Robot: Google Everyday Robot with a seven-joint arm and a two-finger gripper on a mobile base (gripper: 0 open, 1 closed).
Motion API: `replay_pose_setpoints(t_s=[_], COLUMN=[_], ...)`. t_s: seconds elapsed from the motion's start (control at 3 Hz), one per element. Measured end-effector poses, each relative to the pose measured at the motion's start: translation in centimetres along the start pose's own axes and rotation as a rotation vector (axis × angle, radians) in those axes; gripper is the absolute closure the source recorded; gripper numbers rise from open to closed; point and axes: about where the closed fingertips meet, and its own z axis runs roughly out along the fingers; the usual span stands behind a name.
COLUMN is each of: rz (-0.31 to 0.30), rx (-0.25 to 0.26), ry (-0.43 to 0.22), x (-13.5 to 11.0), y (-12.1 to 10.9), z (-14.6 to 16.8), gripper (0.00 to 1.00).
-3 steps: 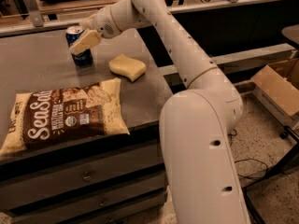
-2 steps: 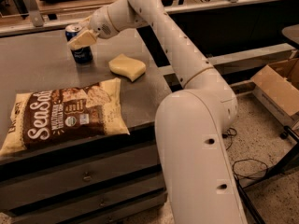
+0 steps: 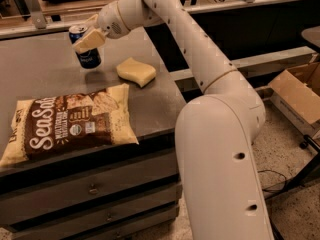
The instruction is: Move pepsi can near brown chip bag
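At the far left we see the large flat brown chip bag with white "Sea Salt" script and pale yellow edges, lying face up near the front edge of the dark grey table. Farther back and a little to the right is the small dark blue pepsi can with a silver top, well apart from the bag. The cream two-finger gripper is at the can's upper half, jaws clamped on it, one finger crossing its front. The can looks slightly tilted; we cannot tell whether its base touches the table. Just right of it lies a pale yellow wavy sponge. The white arm runs right, and a cardboard box sits on the floor.
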Motion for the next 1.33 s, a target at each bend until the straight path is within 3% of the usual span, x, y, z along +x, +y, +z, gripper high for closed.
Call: replay_pose_setpoints(t_s=[0.67, 1.0, 1.33], rz=[-0.072, -0.095, -0.087], rx=[-0.094, -0.219, -0.253], ry=[-0.026, -0.103, -0.113], x=[-4.6, -6.3, -5.7], y=[5.9, 10.1, 12.2], z=[0.0, 5.2, 7.5], gripper=[1.0, 1.0, 1.0])
